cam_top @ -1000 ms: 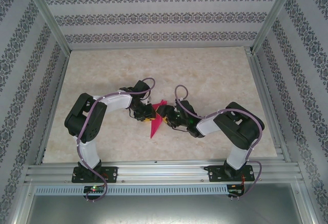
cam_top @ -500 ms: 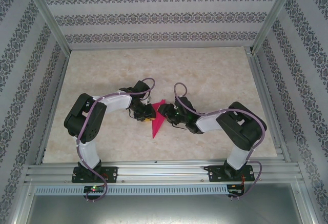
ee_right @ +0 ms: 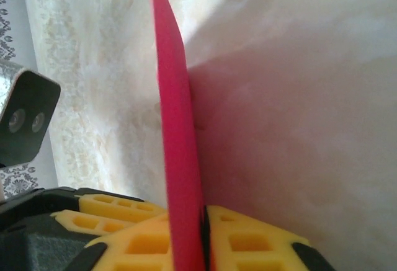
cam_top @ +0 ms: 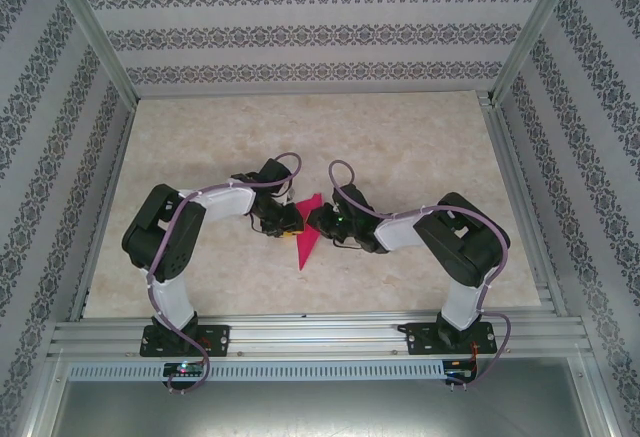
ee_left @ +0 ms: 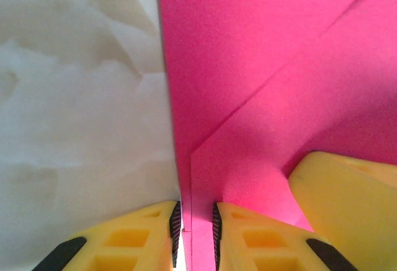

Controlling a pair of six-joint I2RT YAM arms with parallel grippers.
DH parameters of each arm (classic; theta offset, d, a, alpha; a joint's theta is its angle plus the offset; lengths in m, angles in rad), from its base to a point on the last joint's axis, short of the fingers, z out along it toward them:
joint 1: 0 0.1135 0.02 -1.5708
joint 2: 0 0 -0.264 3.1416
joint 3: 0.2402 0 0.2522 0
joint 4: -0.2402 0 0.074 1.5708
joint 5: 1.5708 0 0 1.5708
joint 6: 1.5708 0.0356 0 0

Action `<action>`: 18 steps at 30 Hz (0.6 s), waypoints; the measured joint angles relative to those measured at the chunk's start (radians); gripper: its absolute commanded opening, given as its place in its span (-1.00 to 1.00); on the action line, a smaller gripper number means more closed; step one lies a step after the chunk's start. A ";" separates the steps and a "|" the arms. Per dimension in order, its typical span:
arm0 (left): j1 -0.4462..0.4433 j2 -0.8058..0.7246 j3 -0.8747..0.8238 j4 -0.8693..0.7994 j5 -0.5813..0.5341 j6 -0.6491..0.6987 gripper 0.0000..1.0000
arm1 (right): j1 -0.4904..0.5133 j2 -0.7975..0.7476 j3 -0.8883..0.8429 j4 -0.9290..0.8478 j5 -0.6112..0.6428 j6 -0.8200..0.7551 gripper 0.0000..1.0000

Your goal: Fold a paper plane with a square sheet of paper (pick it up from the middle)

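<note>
The magenta paper (cam_top: 305, 245) is folded into a narrow pointed plane shape, its tip toward the near edge, and is held just above the table between both arms. My left gripper (cam_top: 291, 220) grips its left side. In the left wrist view the folded layers (ee_left: 248, 66) run between the yellow fingers of the left gripper (ee_left: 196, 224). My right gripper (cam_top: 317, 219) meets the paper from the right. Seen edge-on in the right wrist view, the paper (ee_right: 177, 128) is pinched tight in the right gripper (ee_right: 203, 237). A right finger (ee_left: 347, 203) presses on the paper beside the left jaws.
The marble-pattern table (cam_top: 400, 147) stretches open behind and to both sides. Aluminium rails (cam_top: 320, 337) border the near edge, and patterned walls close the sides. The left wrist's camera housing (ee_right: 25, 122) sits close beside the right gripper.
The right gripper has closed onto the paper, and its wrist has shifted slightly left and away. The paper's raised flap has flattened. The left gripper has stayed put.
</note>
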 measured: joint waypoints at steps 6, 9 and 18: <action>-0.019 -0.134 -0.103 0.015 -0.050 -0.041 -0.47 | 0.000 -0.058 0.080 -0.224 0.026 -0.136 -0.90; -0.020 -0.285 -0.146 0.010 -0.132 -0.065 -0.46 | 0.001 -0.179 0.155 -0.477 0.135 -0.263 -0.88; -0.017 -0.682 -0.259 -0.018 -0.481 -0.175 -0.33 | 0.050 -0.274 0.605 -1.224 0.668 -0.544 -0.83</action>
